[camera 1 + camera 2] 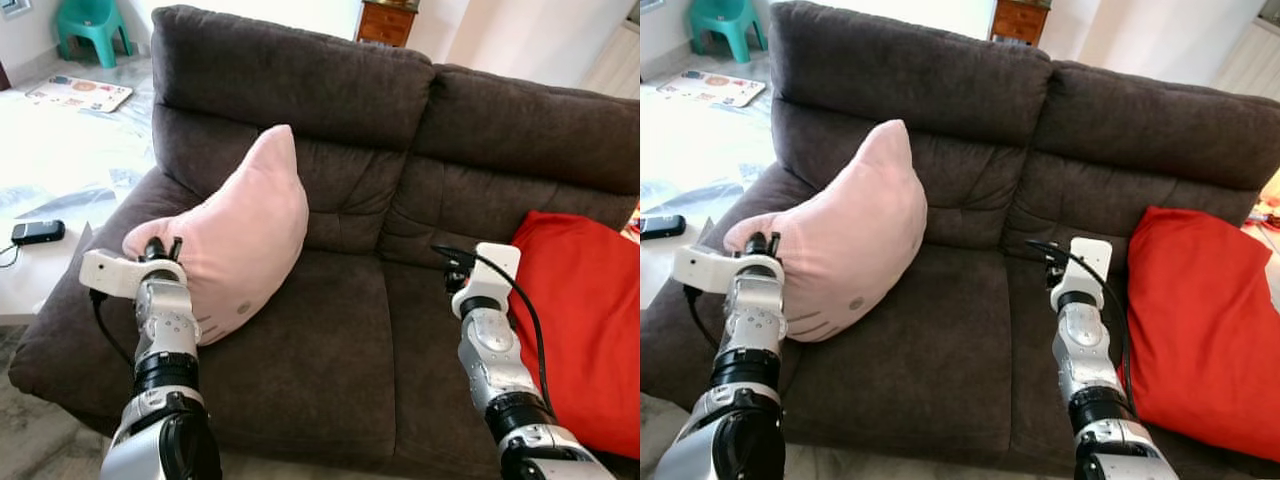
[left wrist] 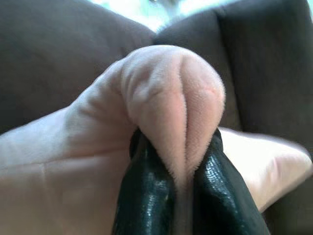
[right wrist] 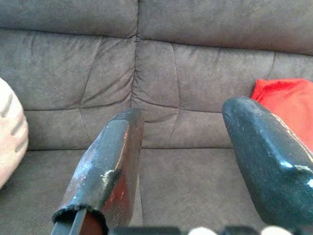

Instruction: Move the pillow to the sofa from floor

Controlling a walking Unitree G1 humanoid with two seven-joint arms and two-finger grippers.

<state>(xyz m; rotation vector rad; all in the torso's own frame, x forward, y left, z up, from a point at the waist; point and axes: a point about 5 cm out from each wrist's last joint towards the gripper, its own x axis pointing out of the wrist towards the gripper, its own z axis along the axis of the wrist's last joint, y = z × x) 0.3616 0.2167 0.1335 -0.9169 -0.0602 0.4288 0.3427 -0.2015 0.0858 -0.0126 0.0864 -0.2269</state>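
Observation:
A pink plush pillow [image 1: 240, 235] rests on the left seat of the dark brown sofa [image 1: 330, 340], leaning toward the backrest. My left gripper [image 1: 163, 250] is shut on the pillow's lower left corner; in the left wrist view a fold of pink fabric [image 2: 178, 112] is pinched between the two black fingers [image 2: 146, 196]. My right gripper [image 1: 452, 265] hovers open over the middle of the sofa seat, holding nothing, its fingers [image 3: 110, 166] spread apart and aimed at the backrest.
A red cushion [image 1: 580, 320] lies on the sofa's right seat. Left of the sofa, a white surface [image 1: 30, 265] carries a black device [image 1: 38, 232]. A green plastic chair [image 1: 92, 25] and a wooden cabinet [image 1: 385, 20] stand behind.

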